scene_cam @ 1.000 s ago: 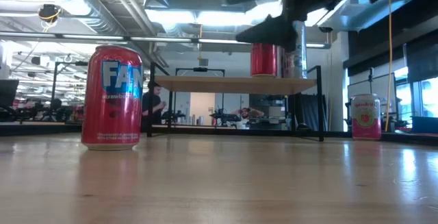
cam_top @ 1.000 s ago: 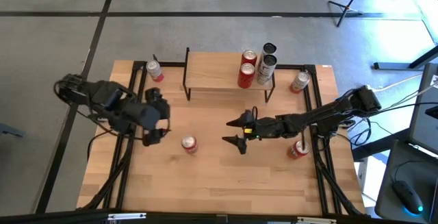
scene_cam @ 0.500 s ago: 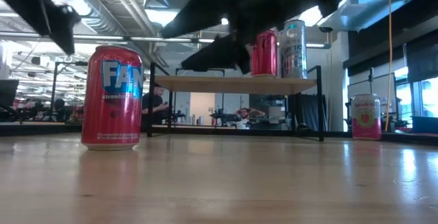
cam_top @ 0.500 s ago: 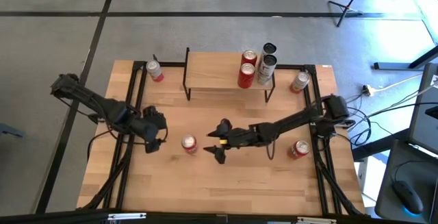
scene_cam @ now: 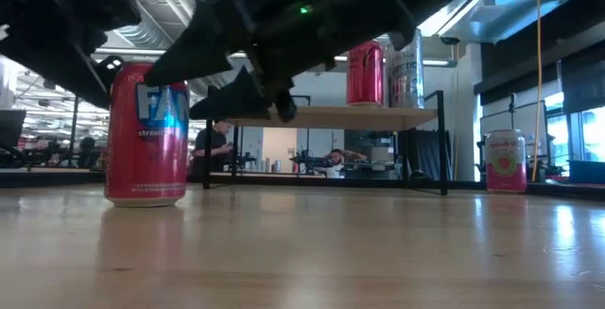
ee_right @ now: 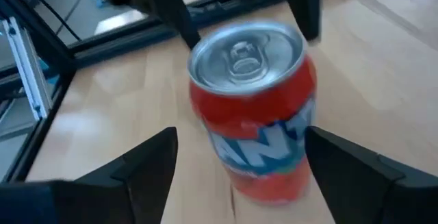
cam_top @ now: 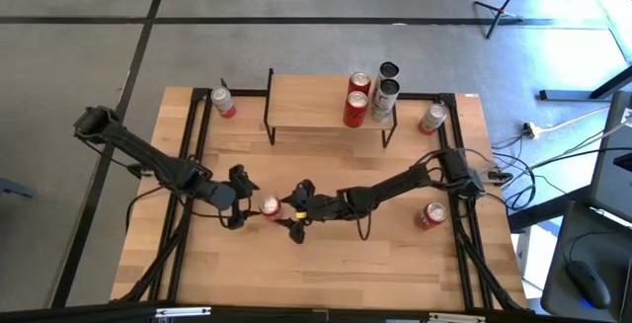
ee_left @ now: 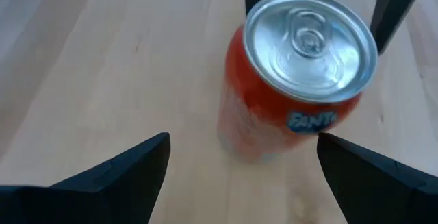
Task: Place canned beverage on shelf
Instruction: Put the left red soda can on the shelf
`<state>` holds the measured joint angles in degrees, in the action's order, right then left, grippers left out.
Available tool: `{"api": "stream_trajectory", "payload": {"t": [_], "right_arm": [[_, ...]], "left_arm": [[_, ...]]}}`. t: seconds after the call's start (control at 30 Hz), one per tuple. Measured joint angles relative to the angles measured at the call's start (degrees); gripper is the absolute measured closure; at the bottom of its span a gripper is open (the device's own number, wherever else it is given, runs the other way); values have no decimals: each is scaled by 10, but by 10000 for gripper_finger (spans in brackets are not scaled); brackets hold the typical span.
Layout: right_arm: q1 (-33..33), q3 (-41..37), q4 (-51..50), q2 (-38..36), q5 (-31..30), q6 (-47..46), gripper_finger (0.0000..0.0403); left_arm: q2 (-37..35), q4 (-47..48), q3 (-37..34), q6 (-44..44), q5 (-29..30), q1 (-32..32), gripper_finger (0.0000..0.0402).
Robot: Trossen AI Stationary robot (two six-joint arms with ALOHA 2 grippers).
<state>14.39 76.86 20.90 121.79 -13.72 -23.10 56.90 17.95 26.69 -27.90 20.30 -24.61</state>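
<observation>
Red soda can (cam_top: 270, 205) stands upright on the bare tabletop (cam_top: 395, 254), mid-table and well short of the shelf (cam_top: 308, 103). Pull tab unbroken, so likely full: some weight to it, rigid walls, but smooth painted metal that could slip under a light pinch. Best hold is across the middle of the body, fingers on opposite sides, clear of the rim.

Left gripper (cam_top: 240, 197) sits just beside the can on one side, fingers spread wide; the left wrist view shows the can (ee_left: 295, 73) between and beyond the fingertips, not yet touched. Right gripper (cam_top: 294, 209) comes in from the other side, fingers likewise apart, the can (ee_right: 254, 107) framed between them. Contact looks absent on the left but likely on the right, though the low view is too crowded by dark arms to be sure.

Shelf already carries two red cans (cam_top: 356, 100) and two taller dark-topped ones (cam_top: 384, 90) at its right end; the left stretch is bare wood. Three more cans stand loose: one beside each end of the shelf and one by the right edge of the table (cam_top: 429, 214).
</observation>
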Motion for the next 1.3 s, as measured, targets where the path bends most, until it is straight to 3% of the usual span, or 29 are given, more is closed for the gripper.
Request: {"api": "stream_trajectory", "payload": {"t": [0.23, 0.87, 0.97, 1.13, 1.3], "right_arm": [[-2, 43, 0, 32, -46, 42, 100], [2, 60, 3, 45, -50, 6, 98], [2, 60, 8, 45, -54, 19, 79], [3, 61, 20, 44, -36, 87, 13], [1, 61, 19, 44, -28, 78, 33]], "left_arm": [[0, -27, -24, 1, 11, 0, 44], [0, -25, -25, 15, -9, -1, 44], [0, -25, -25, 14, -9, -1, 44], [0, -26, -25, 15, -11, 0, 44], [0, -26, -25, 15, -13, -1, 44]]}}
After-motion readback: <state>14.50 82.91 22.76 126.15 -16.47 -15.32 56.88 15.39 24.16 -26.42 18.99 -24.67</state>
